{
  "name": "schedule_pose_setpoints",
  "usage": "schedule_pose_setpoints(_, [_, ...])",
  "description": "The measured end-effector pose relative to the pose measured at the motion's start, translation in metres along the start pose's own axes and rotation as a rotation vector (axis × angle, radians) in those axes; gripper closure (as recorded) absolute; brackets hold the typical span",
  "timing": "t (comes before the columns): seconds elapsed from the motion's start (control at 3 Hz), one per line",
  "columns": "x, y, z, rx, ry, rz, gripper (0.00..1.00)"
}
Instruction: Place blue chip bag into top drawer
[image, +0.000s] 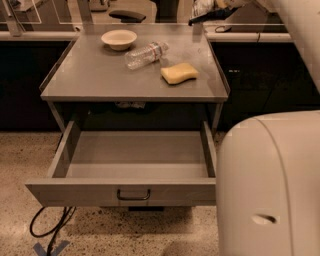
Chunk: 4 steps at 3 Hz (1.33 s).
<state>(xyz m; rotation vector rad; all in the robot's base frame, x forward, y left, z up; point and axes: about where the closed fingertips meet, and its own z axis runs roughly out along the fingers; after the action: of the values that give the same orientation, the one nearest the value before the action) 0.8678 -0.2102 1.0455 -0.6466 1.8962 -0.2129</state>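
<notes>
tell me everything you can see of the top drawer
The top drawer is wide, shallow and grey, metal by its look, pulled well out from under the tabletop and level. Its flat front panel carries a small dark wire handle at centre. Nothing lies in it. The gripper is above the tabletop's far right edge, away from it.
</notes>
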Motion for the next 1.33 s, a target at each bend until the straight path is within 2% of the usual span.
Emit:
schedule_pose_setpoints(0.33, [-0.032, -0.033, -0.067, 0.115, -0.1, -0.002, 1.0])
schedule_pose_setpoints(0.67, [-0.047, -0.061, -0.147, 0.224, -0.181, 0.023, 1.0])
schedule_pose_setpoints(1.0, [-0.041, -0.079, -0.232, 0.315, -0.235, 0.06, 1.0])
schedule_pose_setpoints(1.33, [-0.007, -0.061, -0.261, 0.322, -0.215, 0.06, 1.0])
